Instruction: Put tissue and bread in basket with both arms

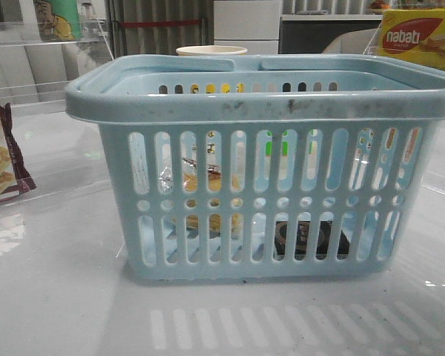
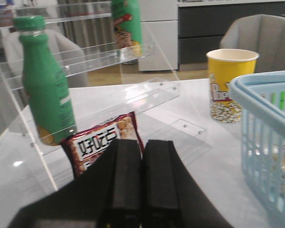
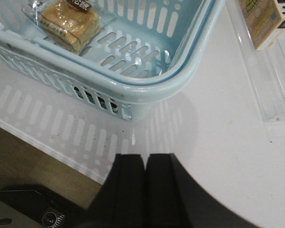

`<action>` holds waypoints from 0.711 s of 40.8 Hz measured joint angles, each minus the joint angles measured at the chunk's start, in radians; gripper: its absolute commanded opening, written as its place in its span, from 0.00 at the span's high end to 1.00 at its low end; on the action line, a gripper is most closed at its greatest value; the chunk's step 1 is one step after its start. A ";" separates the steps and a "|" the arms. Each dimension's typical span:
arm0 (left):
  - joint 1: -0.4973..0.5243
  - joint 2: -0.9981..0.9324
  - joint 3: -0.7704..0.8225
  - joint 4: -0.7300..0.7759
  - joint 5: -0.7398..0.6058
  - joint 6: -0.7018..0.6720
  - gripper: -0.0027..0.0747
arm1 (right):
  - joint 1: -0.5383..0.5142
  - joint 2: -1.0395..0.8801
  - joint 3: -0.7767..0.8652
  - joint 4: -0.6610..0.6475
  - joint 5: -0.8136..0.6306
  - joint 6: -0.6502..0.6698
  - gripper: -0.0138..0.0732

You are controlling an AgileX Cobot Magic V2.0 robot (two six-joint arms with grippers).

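The light-blue basket (image 1: 263, 178) fills the middle of the front view. Through its slots I see the wrapped golden-brown bread (image 1: 208, 182) and the dark tissue pack (image 1: 311, 237) lying on its floor. The right wrist view shows the bread (image 3: 69, 21) inside the basket (image 3: 147, 83). The basket's rim also shows in the left wrist view (image 2: 263, 102). My left gripper (image 2: 142, 147) is shut and empty, over the table to the left of the basket. My right gripper (image 3: 145, 159) is shut and empty, above the table edge outside the basket's corner. Neither gripper shows in the front view.
A maroon-edged biscuit packet (image 2: 102, 142) lies just beyond my left gripper, below a green bottle (image 2: 45, 83) on a clear acrylic shelf (image 2: 109, 99). A yellow popcorn cup (image 2: 230, 85) stands behind the basket. A Nabati box (image 1: 419, 37) sits back right.
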 measured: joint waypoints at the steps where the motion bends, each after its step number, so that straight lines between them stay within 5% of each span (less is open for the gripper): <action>1: 0.014 -0.021 0.032 0.000 -0.020 0.000 0.85 | 0.000 0.000 0.000 0.000 0.000 0.000 0.78; 11: 0.089 -0.116 0.224 0.000 -0.160 0.000 0.85 | 0.000 0.000 0.000 0.000 0.002 0.000 0.78; 29: 0.091 -0.116 0.229 0.000 -0.205 0.000 0.85 | 0.000 0.000 0.000 0.000 0.004 0.000 0.78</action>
